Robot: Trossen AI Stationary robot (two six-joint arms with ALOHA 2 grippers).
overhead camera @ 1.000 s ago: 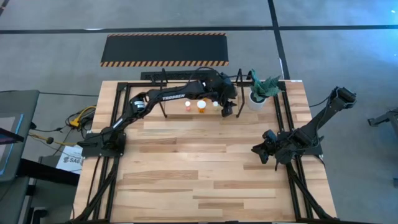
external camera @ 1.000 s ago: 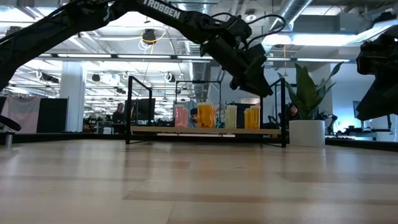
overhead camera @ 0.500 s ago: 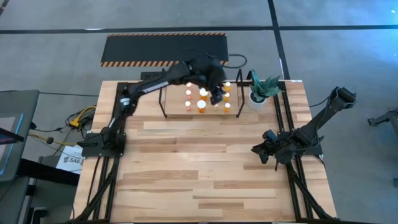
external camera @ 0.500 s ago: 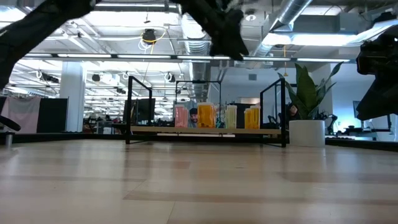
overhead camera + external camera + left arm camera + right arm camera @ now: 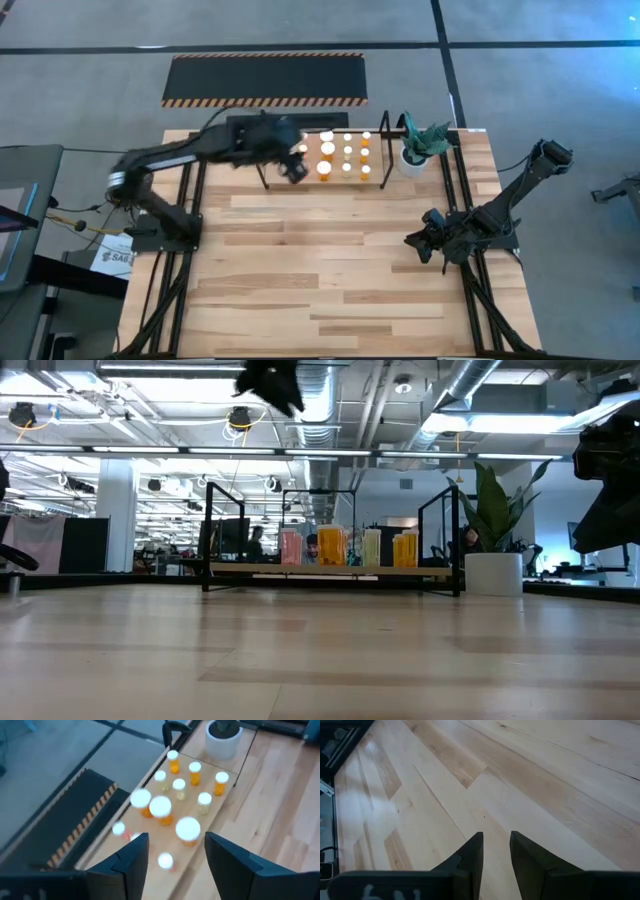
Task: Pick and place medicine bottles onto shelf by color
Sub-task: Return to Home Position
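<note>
Only the letters "SAG" can be read — printed on a white sheet (image 5: 108, 258) beside the table (image 5: 330, 270).

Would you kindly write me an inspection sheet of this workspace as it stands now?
Surface: wooden table top, bare in front of the shelf.
Job's things: medicine bottles stand in rows on the shelf, white caps up; none seen on the table top.
Clutter: white pot with a green plant beside the shelf's right end.
Grippers: left gripper open and empty, high above the shelf's left part; right gripper slightly open and empty, low over the table's right side.
Cables: yellow cables on the floor left of the table.
Surroundings: hazard-striped black mat on the floor beyond the table.
</note>
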